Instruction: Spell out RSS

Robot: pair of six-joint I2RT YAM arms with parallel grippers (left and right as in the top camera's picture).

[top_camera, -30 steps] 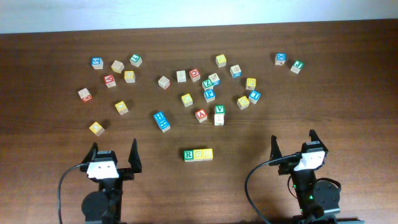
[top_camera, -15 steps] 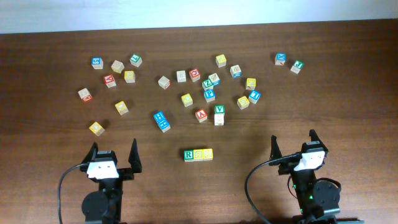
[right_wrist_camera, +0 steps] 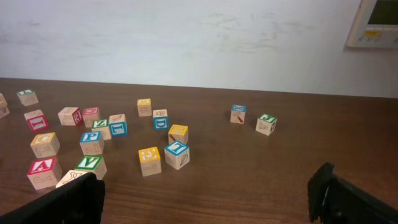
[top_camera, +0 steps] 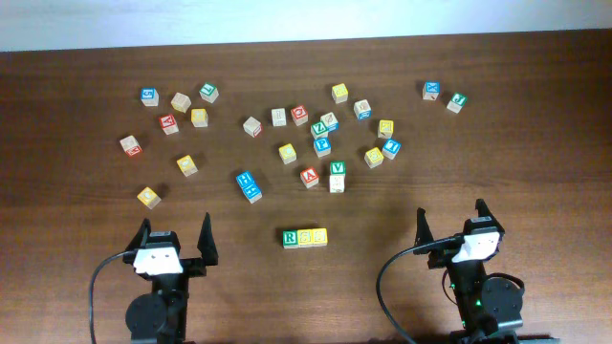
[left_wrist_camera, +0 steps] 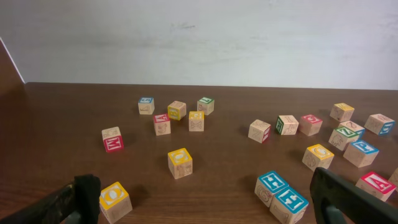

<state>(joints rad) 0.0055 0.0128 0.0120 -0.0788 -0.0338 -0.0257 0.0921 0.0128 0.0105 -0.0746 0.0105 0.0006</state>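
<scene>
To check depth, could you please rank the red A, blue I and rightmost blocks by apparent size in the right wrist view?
Red A block
blue I block
rightmost block
Nearness likely explains the difference.

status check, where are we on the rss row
Left gripper open, empty. Right gripper open, empty. Row of three blocks touching, green R first, yellow letters unreadable. Loose blocks beyond, none blocking.

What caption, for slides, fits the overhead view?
Green and yellow wooden letter cubes aligned between open left hand and right hand.
</scene>
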